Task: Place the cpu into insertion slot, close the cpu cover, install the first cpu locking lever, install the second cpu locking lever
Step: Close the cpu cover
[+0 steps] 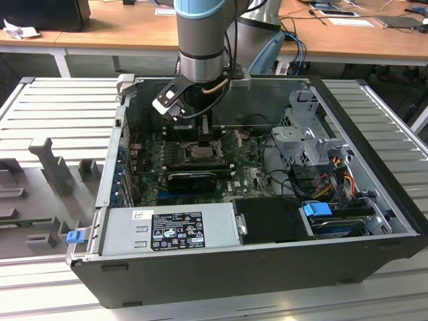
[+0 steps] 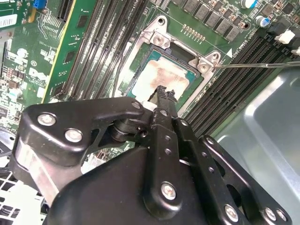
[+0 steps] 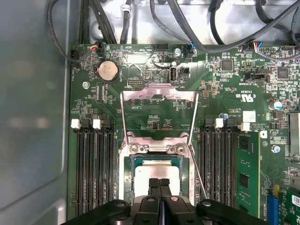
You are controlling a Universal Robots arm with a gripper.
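Note:
The cpu point(image 3: 157, 174), a pale square chip with a smeared face, lies in the insertion slot point(image 3: 124, 180) on the green motherboard. In the second wrist view the cpu point(image 2: 161, 75) sits inside the slot's silvery rim point(image 2: 123, 70). The cpu cover point(image 3: 158, 95), a thin silvery frame, is swung open and stands raised on its hinge. My gripper point(image 3: 159, 183) is shut with nothing between its fingers, and its tips point(image 2: 164, 93) rest at the chip's edge. A thin locking lever point(image 3: 198, 173) stands out beside the socket, and the lever point(image 2: 255, 64) crosses the memory slots. In the exterior view the gripper point(image 1: 203, 136) reaches down into the case.
Black memory slots point(image 3: 93, 168) flank the socket on both sides. A long black card point(image 1: 194, 179) lies in front of the socket. The power supply point(image 1: 170, 231), drive cage point(image 1: 304, 144) and cables point(image 3: 140, 18) crowd the open case. Grey case wall point(image 2: 267, 122) is close beside the arm.

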